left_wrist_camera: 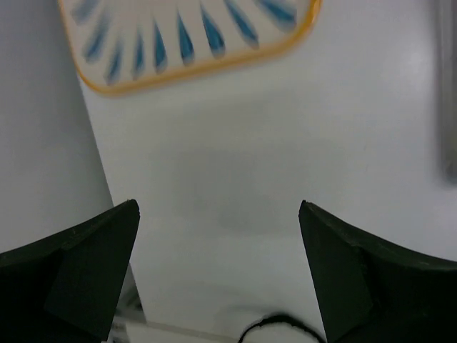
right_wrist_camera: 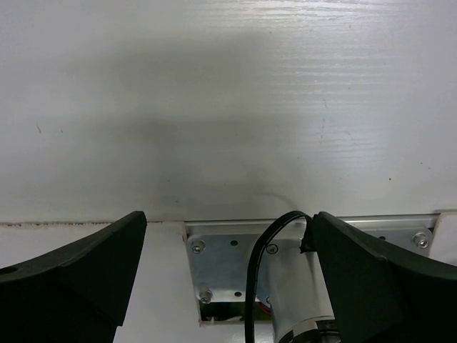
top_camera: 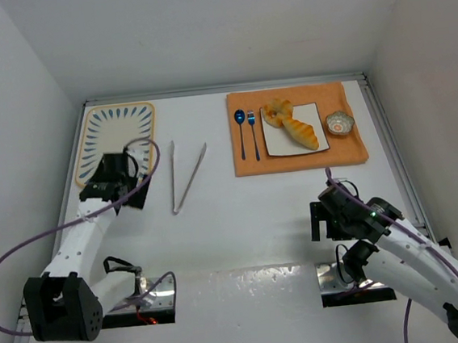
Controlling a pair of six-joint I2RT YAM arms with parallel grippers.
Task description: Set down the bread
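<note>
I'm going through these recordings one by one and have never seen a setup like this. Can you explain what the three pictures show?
Two robot arms are bolted at the near edge of a white table. The top picture looks down from above and behind them. The other two come from a camera on each wrist and show that arm's own black fingers. The left gripper is open over bare table, close to a blue-patterned tray. The right gripper is open near its own base. Neither holds anything. On the table lie tongs and an orange mat bearing a spoon, a fork, a small patterned bowl and a white plate with the bread: a bun and a croissant-like piece.
</note>
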